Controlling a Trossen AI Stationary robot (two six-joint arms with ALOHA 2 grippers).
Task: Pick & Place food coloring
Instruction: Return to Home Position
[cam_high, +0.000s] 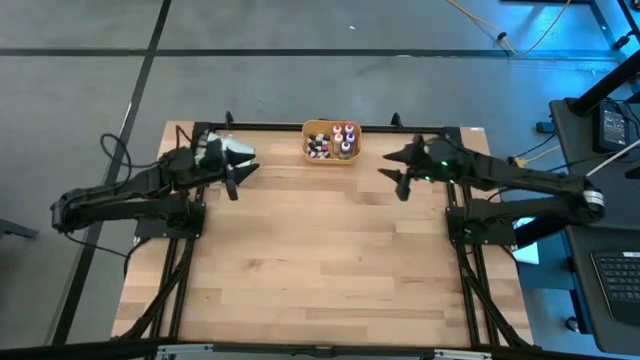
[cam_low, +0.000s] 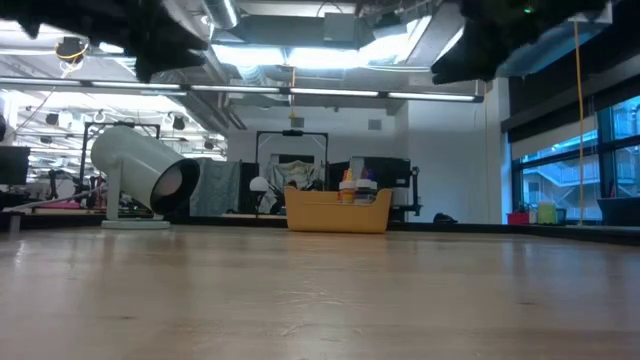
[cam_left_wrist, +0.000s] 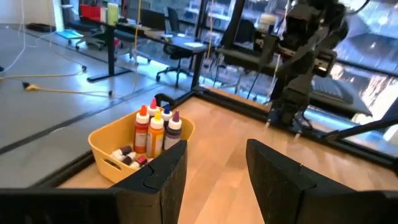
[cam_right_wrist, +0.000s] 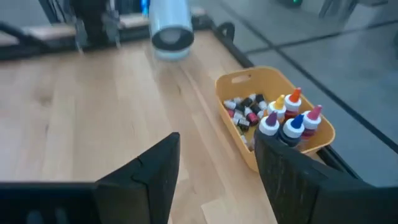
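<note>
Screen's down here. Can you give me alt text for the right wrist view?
A yellow bin at the table's edge holds upright dropper bottles and small vials lying beside them. The right gripper hangs open and empty above the wooden table; a white cup lies on its side farther off.

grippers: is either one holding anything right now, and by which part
Nothing is held. The left gripper and the right gripper are both open and empty above the table; the food coloring bottles sit in the yellow bin.
</note>
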